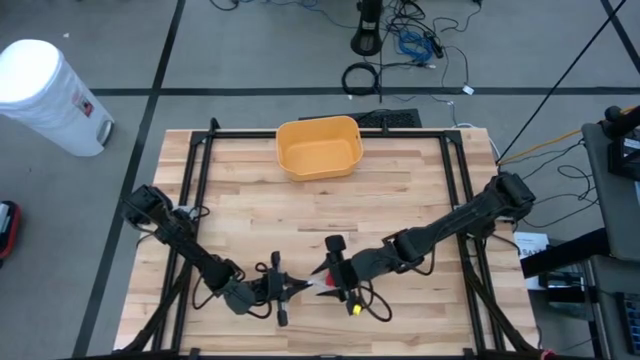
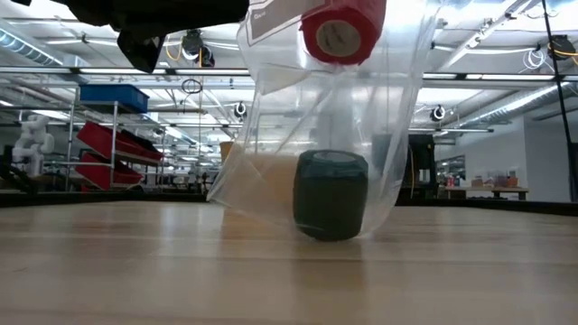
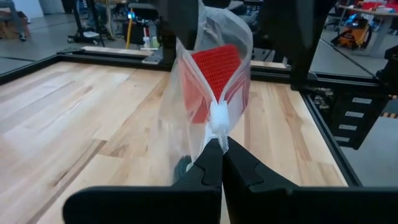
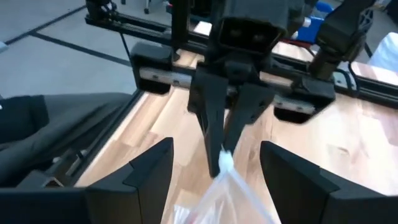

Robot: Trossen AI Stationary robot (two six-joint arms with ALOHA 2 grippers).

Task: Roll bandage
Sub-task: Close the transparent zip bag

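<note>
A clear plastic zip bag (image 2: 316,135) hangs between my two grippers near the table's front edge. A dark bandage roll (image 2: 331,194) lies in the bag's bottom, which rests on the table. A red bandage roll (image 2: 341,32) is up at the bag's top; it also shows in the left wrist view (image 3: 214,74). My left gripper (image 1: 298,288) is shut on the bag's end. My right gripper (image 1: 332,280) faces it, its fingers standing wide on either side of the bag's top. My left gripper pinches the bag's white zip end (image 3: 217,127) between its two fingertips, level, from the table's left. The bag hangs below that point, slack. My right gripper has the bag's top, above the red roll (image 3: 214,74), between its two fingers, coming from the table's right. The bag wall lies around the roll. The roll is lifted clear of the table.
A yellow bin (image 1: 318,148) stands at the table's far middle. A black frame (image 1: 200,200) runs along the table's sides. The wooden top (image 1: 300,215) lies bare between the bin and the grippers.
</note>
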